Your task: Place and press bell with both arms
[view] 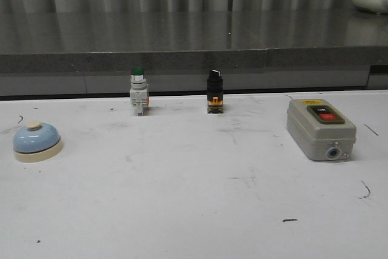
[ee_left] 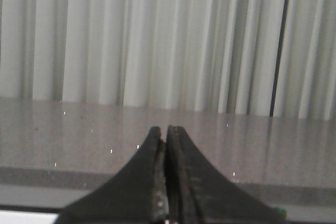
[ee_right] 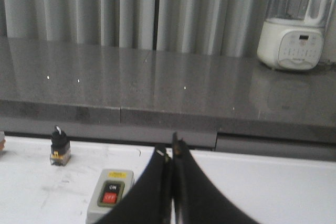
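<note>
Right now both sets of my fingers are pressed together and pinch nothing; my left fingers point toward a grey counter backed by pale curtains, and my right fingers point level toward the counter too, high above the white tabletop and well away from the grey switch box with its red and black buttons. Neither arm shows in the front view; there the bell sits upright on the tabletop at the far left, light-blue dome on a cream base, cream button on top, touching nothing. Further back stand a green-capped push-button and a black selector switch, well apart from the bell; the switch box lies at the right. A white appliance rests on the counter.
</note>
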You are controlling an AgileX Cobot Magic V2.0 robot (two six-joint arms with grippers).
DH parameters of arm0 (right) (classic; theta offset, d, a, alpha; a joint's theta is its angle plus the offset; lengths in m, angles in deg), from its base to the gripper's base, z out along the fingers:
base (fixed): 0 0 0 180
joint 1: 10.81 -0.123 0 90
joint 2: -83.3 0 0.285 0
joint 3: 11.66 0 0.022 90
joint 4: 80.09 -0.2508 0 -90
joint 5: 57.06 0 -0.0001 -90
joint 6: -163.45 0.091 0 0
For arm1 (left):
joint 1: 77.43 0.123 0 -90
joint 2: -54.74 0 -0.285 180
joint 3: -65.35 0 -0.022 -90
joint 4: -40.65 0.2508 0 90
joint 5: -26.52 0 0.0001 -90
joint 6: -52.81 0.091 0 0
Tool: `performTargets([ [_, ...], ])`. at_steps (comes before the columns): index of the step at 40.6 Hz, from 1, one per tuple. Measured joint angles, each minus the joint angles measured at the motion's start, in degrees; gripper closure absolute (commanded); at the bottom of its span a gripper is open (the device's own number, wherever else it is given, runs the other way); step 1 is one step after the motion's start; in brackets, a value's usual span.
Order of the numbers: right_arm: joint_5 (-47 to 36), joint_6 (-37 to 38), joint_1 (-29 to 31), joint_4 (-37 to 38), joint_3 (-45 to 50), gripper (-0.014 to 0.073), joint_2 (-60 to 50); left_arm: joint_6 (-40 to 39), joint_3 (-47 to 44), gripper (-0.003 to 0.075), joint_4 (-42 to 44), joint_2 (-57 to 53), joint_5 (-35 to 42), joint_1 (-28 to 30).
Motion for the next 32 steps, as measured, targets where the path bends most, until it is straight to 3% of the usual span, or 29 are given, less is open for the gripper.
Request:
performTargets([
  [14,15.5,0.0,0.0,0.0,-21.2,0.0662,16.5,0.0,21.9,0.0740,0.0,14.6,-20.5,0.0],
  [32,21.1,0.0,0.0,0.0,-20.6,0.0662,32.9,0.0,23.4,0.0740,0.0,27.3,-27.4,0.0],
])
